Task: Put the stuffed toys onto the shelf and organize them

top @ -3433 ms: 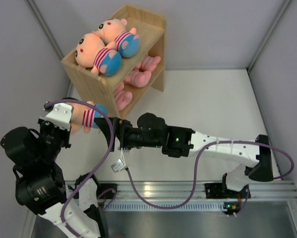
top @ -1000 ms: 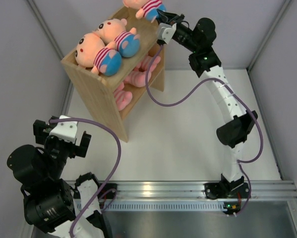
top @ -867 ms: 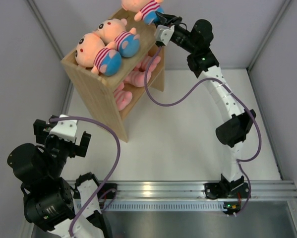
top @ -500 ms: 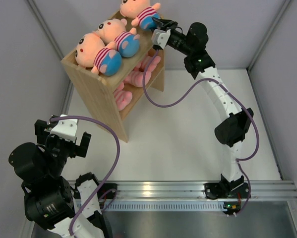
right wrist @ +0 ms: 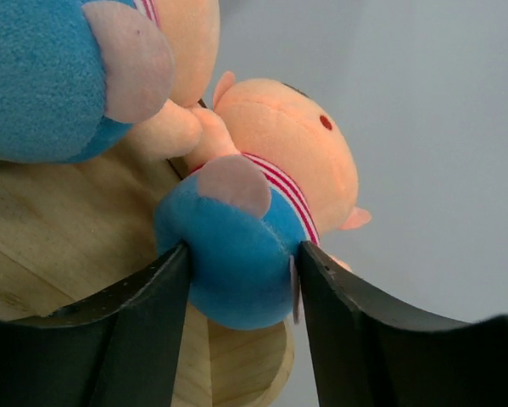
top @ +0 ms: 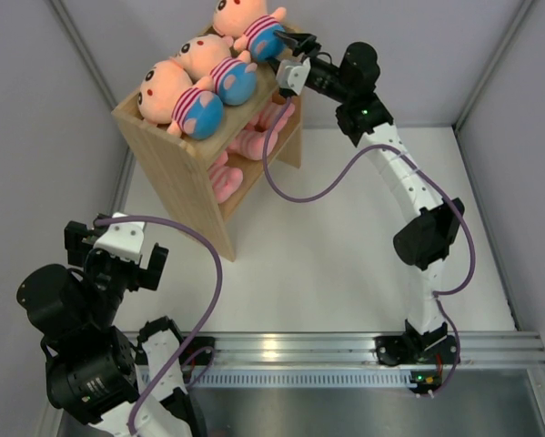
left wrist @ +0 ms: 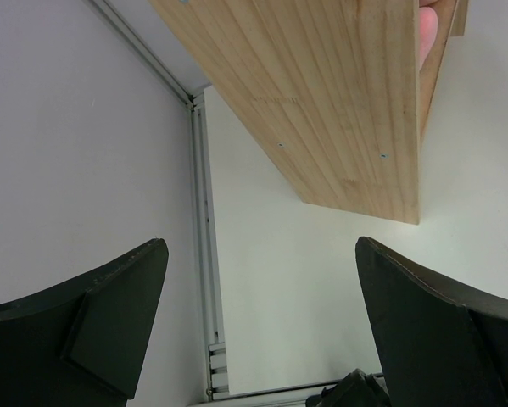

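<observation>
Three peach stuffed toys with striped shirts and blue shorts lie in a row on top of the wooden shelf (top: 176, 159): one in front (top: 172, 96), one in the middle (top: 213, 59), one at the back (top: 245, 23). Pink stuffed toys (top: 258, 137) lie on the inner board. My right gripper (top: 288, 45) is at the back toy (right wrist: 262, 195), which rests on the shelf top (right wrist: 58, 229). The gripper (right wrist: 243, 254) is part open, its fingers on either side of the blue shorts and just touching them. My left gripper (top: 117, 255) hangs open and empty near the left wall.
Grey walls close the table in on the left, back and right. In the left wrist view my gripper (left wrist: 260, 246) faces the shelf's side panel (left wrist: 321, 93) and a rail along the left wall (left wrist: 204, 254). A pink toy (left wrist: 429, 34) peeks out past the panel.
My right gripper has brought the third peach toy onto the back of the shelf top and its jaws have moved closer together. The left arm has stayed put.
</observation>
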Motion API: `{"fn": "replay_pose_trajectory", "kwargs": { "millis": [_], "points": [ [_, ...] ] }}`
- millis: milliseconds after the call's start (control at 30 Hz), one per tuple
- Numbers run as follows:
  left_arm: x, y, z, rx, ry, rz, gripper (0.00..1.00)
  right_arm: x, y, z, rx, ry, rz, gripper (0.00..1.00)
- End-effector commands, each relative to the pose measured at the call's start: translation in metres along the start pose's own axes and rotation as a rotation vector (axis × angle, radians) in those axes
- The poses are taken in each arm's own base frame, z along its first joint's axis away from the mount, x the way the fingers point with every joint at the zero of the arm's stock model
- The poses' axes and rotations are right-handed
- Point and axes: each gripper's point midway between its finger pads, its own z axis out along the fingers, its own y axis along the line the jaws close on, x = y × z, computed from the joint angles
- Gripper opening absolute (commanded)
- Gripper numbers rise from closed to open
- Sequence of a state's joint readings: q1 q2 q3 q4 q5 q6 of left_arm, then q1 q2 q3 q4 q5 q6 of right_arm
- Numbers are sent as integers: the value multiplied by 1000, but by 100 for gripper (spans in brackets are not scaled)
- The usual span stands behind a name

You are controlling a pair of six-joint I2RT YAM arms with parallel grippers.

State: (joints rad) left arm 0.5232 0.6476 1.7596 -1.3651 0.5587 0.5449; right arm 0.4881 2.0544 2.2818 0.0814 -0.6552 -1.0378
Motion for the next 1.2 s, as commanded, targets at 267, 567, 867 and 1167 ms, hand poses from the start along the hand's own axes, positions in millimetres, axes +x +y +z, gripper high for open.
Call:
{"fn": "replay_pose_trajectory", "kwargs": {
  "millis": [267, 567, 867, 1167],
  "points": [
    [13, -9, -2, 24, 34, -13, 98, -37, -44, -10, 116, -51, -64, 85],
    [30, -10, 2, 26, 75, -19, 99, -41, -72, -48, 194, 27, -53, 96],
    [74, -3, 15, -29, 211, -90, 98, -30, -92, -145, 387, 128, 179, 99],
    [144, 9, 24, -174, 382, -140, 98, 33, -42, -269, 932, 357, 536, 99]
  ]
}}
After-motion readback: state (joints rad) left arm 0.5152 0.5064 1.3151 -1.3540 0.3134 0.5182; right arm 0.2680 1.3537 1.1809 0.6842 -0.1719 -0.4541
